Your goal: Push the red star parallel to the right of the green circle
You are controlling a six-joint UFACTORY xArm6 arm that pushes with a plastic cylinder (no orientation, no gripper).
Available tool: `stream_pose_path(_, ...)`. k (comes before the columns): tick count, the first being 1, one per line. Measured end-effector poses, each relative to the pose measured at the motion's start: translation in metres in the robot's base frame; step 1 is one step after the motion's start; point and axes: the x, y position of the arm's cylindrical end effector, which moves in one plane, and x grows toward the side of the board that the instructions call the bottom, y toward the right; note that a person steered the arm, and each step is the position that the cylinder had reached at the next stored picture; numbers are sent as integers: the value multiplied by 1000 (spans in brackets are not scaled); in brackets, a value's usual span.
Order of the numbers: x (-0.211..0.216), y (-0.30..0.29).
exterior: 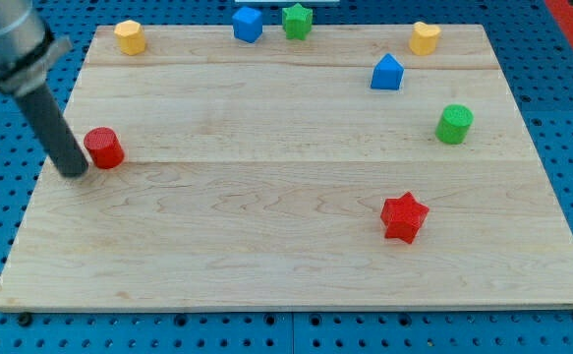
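Note:
The red star (pixel 404 216) lies on the wooden board at the view's lower right. The green circle (pixel 454 124) stands above it and slightly to the right, near the board's right edge. My tip (pixel 74 173) rests on the board at the far left, just left of a red cylinder (pixel 103 148) and touching or almost touching it. The tip is far from both the red star and the green circle.
A yellow hexagon block (pixel 129 36) sits at the top left. A blue cube (pixel 248 24) and a green star (pixel 297 20) sit at the top middle. A yellow block (pixel 424 37) sits at the top right, with a blue triangle block (pixel 387 73) below it.

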Motion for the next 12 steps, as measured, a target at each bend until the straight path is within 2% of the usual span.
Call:
stream_pose_path(1, 50, 38)
stream_pose_path(2, 31, 127)
stream_pose_path(3, 30, 197)
stream_pose_path(4, 6, 232)
stream_pose_path(5, -5, 306)
stream_pose_path(8, -17, 311)
stream_pose_path(9, -37, 373)
stream_pose_path(11, -35, 430)
stream_pose_path(12, -63, 501)
